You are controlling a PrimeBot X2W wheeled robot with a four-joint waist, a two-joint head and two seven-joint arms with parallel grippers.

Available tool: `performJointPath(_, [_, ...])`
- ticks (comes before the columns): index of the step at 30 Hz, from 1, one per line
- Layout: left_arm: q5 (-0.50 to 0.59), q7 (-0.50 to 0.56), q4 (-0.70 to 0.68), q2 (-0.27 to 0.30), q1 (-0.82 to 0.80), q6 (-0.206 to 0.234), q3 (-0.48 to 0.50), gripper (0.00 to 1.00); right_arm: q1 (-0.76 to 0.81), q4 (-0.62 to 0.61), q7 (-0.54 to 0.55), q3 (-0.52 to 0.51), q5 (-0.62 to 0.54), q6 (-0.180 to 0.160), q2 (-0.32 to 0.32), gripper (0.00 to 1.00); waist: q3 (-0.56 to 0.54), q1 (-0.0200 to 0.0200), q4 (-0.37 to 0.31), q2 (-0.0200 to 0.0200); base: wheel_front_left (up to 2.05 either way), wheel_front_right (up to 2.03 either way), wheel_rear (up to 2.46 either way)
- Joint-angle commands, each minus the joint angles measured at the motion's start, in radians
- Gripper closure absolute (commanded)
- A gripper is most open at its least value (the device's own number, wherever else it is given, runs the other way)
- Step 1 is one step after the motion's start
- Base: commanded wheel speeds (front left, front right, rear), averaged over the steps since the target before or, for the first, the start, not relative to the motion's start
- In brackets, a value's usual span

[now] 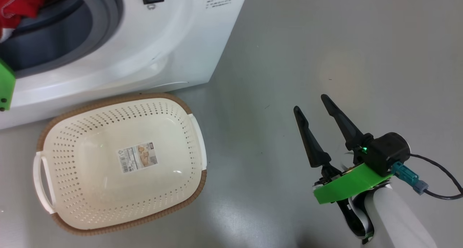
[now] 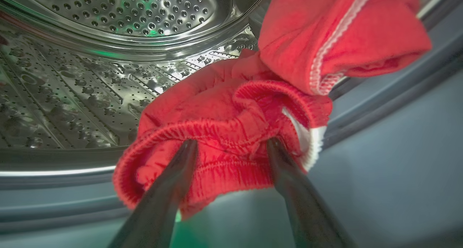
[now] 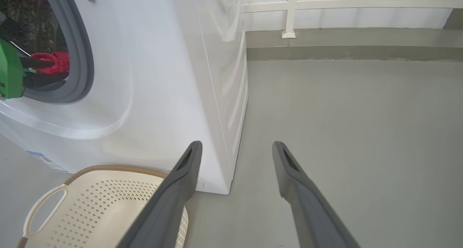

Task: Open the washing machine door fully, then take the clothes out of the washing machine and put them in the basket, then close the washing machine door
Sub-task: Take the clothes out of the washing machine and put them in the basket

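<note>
On your grey floor (image 1: 325,41), beside the white washing machine (image 1: 173,30), sits the cream basket (image 1: 72,139). Red, white-trimmed clothes (image 2: 231,106) bunch at the drum mouth, between the spread fingers of your left pincer (image 2: 232,142); your right pincer (image 1: 310,102) gapes empty.

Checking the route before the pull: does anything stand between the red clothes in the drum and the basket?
Nothing visible does. The clothes lie at the mouth of the drum, the open left gripper astride them; the basket stands empty on the floor before the washing machine. The right gripper hovers well aside.
</note>
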Motion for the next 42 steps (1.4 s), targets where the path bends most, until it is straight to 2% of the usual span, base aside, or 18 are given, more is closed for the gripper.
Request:
performJointPath(1, [0.011,-0.016,0.000,0.063,-0.016,0.005,0.009,0.00,-0.002,-0.018,-0.006,0.028,0.008,0.006,0.001,0.00,0.000,0.0000,-0.008,-0.0001,0.00,0.00,0.00])
performJointPath(3, [0.007,-0.023,0.015,0.064,-0.018,0.000,0.006,0.00,0.000,-0.016,-0.006,0.032,0.010,0.006,0.001,0.00,-0.001,0.0000,-0.014,-0.0001,0.00,0.00,0.00])
performJointPath(4, [0.005,-0.026,0.022,0.064,-0.019,-0.002,0.004,0.08,0.001,-0.015,-0.006,0.034,0.010,0.006,0.001,0.00,-0.001,0.0000,-0.017,-0.0001,0.00,0.00,0.00])
performJointPath(5, [0.005,-0.027,0.030,0.064,-0.019,-0.006,0.001,0.24,0.001,-0.014,-0.006,0.035,0.011,0.006,0.001,0.00,0.000,0.0000,-0.020,-0.0001,0.00,0.00,0.00])
performJointPath(6, [0.002,-0.031,0.037,0.064,-0.021,-0.009,0.000,0.59,0.001,-0.014,-0.006,0.035,0.011,0.006,0.001,0.00,0.000,0.0000,-0.023,-0.0001,0.00,0.00,0.00])
performJointPath(7, [0.002,-0.036,0.042,0.065,-0.023,-0.010,-0.003,0.71,0.001,-0.014,-0.006,0.035,0.012,0.006,0.001,0.00,0.000,0.0000,-0.025,-0.0001,0.00,0.00,0.00])
performJointPath(8, [0.001,-0.042,0.046,0.064,-0.025,-0.010,-0.005,1.00,0.001,-0.014,-0.006,0.034,0.013,0.006,0.001,0.00,0.000,0.0000,-0.027,-0.0001,0.00,0.00,0.00])
performJointPath(14, [-0.009,-0.092,0.058,0.060,-0.030,0.007,-0.006,1.00,0.001,-0.011,-0.006,0.031,0.012,0.006,0.001,0.00,-0.002,0.0000,-0.026,-0.0001,0.00,0.00,0.00])
performJointPath(26, [-0.122,-0.214,0.004,0.021,0.030,0.032,0.067,1.00,-0.001,-0.018,-0.006,0.031,0.013,0.006,0.001,0.00,-0.025,0.0000,0.011,-0.0001,0.00,0.00,0.00])
performJointPath(29, [-0.148,-0.220,-0.071,0.012,0.064,0.048,0.089,1.00,0.001,-0.020,-0.006,0.030,0.013,0.006,0.001,0.00,-0.032,0.0000,0.025,-0.0001,0.00,0.00,0.00])
performJointPath(35, [-0.166,-0.221,-0.335,-0.004,0.204,0.088,0.121,1.00,0.004,-0.026,-0.006,0.013,0.008,0.006,0.001,0.00,-0.056,0.0000,0.055,-0.0001,0.00,0.00,0.00])
performJointPath(42, [-0.187,-0.222,-0.532,-0.038,0.363,0.106,0.162,1.00,0.021,-0.025,-0.006,0.004,0.001,0.006,0.001,0.00,-0.113,0.0000,0.080,-0.0001,0.00,0.00,0.00])
